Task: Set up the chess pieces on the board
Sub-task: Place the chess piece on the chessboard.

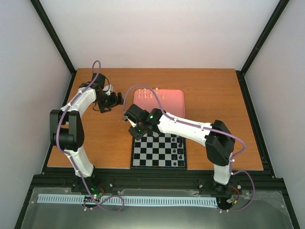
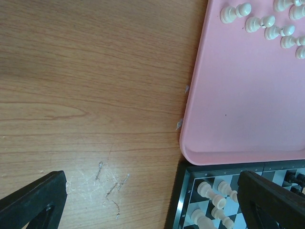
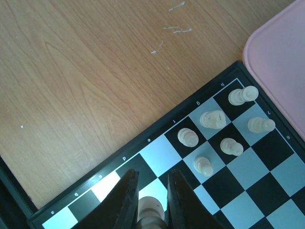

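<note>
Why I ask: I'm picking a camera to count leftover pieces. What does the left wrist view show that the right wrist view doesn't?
Only left wrist: loose cream pieces on the pink tray, plus the open left gripper.
Only right wrist: the right gripper shut on one cream piece near the edge of the board.
Both: a corner of the tray, the board's corner with cream pieces standing on it, and the scratched wooden table.
</note>
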Controlling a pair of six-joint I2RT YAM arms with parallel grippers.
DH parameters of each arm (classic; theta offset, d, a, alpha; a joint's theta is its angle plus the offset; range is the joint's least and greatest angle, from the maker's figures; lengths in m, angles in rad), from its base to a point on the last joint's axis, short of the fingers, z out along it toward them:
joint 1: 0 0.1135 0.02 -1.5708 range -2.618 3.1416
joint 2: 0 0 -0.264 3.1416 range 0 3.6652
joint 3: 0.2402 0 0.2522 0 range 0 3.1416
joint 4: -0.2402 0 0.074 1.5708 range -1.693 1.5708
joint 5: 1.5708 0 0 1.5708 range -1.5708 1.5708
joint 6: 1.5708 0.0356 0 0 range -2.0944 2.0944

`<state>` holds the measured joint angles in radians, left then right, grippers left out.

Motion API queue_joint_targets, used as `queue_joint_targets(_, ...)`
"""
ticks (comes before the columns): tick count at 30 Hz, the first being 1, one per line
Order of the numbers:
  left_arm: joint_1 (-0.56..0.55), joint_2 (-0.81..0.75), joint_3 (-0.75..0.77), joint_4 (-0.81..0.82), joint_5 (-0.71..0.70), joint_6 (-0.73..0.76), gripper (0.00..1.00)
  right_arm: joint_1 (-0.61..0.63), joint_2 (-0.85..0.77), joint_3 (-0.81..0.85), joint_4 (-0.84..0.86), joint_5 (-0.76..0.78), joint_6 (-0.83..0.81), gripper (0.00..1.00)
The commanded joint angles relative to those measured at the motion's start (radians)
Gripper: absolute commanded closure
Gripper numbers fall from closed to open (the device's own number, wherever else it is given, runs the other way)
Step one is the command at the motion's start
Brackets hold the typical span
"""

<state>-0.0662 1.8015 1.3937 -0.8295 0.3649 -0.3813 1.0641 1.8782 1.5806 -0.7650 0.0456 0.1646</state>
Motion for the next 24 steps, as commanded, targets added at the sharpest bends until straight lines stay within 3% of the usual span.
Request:
queue_joint_targets(1,0.007,-0.036,0.0,0.017,0.009,-0.016,0.0,0.004,0.015,-0.043,0.067,0.02,-0.006,0.85)
queue_joint_targets(24,0.008,-0.046,-0.015,0.029,0.001,-0.011,0.0,-0.011,0.131,-0.054,0.164,-0.066,-0.062,0.85)
